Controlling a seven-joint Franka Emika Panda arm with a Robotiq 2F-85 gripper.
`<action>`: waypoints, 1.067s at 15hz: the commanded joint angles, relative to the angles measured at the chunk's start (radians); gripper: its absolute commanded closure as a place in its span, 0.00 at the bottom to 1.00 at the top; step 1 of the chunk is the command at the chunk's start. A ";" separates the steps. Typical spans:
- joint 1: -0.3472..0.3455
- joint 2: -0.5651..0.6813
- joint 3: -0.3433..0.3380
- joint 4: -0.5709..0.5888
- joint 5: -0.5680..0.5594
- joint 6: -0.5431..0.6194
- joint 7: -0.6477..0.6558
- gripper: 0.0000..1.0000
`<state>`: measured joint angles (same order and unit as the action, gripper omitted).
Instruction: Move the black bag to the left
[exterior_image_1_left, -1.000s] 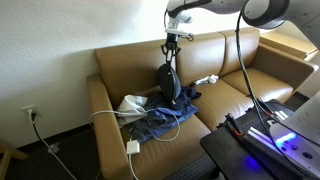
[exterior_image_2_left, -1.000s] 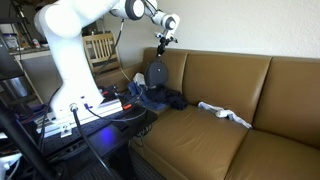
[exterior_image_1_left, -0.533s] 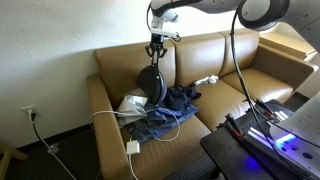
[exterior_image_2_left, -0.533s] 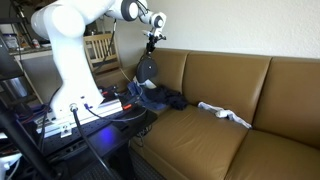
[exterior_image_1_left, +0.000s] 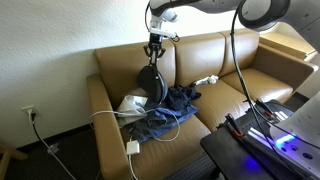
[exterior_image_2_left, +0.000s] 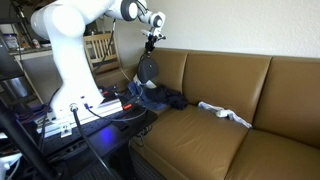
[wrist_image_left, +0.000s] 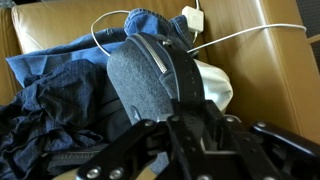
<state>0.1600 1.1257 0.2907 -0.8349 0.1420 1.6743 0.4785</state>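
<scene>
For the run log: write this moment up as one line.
phase: lifted | pincer: shut on black bag | bag: hangs over blue clothes on sofa | set down left: not yet

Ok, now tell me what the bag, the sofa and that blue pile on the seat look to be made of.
Black bag: matte grey woven or felt-like fabric, fine grain, with a smoother black strap. Sofa: tan leather or imitation, smooth with soft sheen; which cannot be told. Blue pile: soft cloth, likely denim, creased and faded.
</scene>
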 joint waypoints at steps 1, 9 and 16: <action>0.020 -0.063 0.023 -0.086 -0.018 0.011 -0.096 0.93; 0.059 -0.241 0.040 -0.360 -0.080 0.328 -0.285 0.93; 0.040 -0.397 0.057 -0.637 -0.090 0.525 -0.324 0.93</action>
<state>0.2303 0.8440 0.3328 -1.2954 0.0526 2.1351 0.1960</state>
